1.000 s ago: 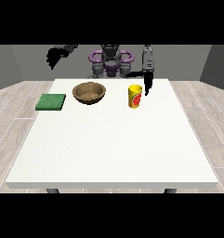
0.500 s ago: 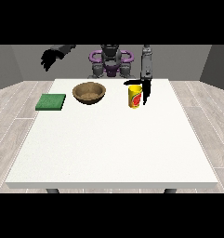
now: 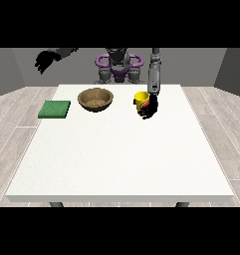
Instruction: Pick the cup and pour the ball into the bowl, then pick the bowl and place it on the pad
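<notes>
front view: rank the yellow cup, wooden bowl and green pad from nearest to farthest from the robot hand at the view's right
From the robot hand at the view's right:
1. Yellow cup, right at the hand, on its inner side.
2. Brown wooden bowl, further toward the view's left, mid-table.
3. Flat green square pad, farthest, near the table's left edge.

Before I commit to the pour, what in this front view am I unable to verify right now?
- Ball: not visible; the yellow cup wall hides whatever sits inside.
- Grip: the robot hand at the view's right covers the cup's near side, so contact there is hidden, and its fingers are too small to read.
- Wooden bowl: its near wall hides the near side of its inside.
- Green pad: thickness too small to judge.
</notes>
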Robot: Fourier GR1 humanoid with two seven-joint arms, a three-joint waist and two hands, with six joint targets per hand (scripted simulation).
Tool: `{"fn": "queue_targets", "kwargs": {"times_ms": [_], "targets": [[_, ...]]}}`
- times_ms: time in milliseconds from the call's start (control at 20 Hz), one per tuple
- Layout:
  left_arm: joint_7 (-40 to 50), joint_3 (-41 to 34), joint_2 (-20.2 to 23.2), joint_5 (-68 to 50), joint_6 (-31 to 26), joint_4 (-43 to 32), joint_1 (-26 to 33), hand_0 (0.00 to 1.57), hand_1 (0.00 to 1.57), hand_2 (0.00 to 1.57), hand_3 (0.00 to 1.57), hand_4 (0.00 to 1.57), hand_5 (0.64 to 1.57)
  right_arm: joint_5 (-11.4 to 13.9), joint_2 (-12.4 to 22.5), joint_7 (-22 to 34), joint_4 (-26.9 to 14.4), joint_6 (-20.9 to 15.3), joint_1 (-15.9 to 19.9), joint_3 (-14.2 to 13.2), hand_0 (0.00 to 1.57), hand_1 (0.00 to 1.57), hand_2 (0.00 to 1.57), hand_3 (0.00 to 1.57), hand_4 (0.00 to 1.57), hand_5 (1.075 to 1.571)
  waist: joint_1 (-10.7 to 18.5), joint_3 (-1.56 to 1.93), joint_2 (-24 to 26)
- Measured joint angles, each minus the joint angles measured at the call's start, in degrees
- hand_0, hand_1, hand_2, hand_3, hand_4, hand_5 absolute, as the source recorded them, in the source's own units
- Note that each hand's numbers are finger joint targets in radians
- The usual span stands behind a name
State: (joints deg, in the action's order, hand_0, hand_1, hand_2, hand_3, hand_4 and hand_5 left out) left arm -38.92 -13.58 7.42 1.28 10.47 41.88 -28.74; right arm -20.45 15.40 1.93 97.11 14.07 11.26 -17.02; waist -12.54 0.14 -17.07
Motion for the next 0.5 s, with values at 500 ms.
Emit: {"fn": "queue_targets", "kwargs": {"times_ms": [500], "targets": [[6.5,5.1,-0.1,8.0,9.7,-3.4,-3.7,1.29,1.29,1.57,1.57,1.41,1.467,-4.2,5.1,3.7,-7.4,2.6,0.5,-4.9,0.00,0.00,0.00,0.31,0.63,1.563,1.8,0.00,7.3]]}}
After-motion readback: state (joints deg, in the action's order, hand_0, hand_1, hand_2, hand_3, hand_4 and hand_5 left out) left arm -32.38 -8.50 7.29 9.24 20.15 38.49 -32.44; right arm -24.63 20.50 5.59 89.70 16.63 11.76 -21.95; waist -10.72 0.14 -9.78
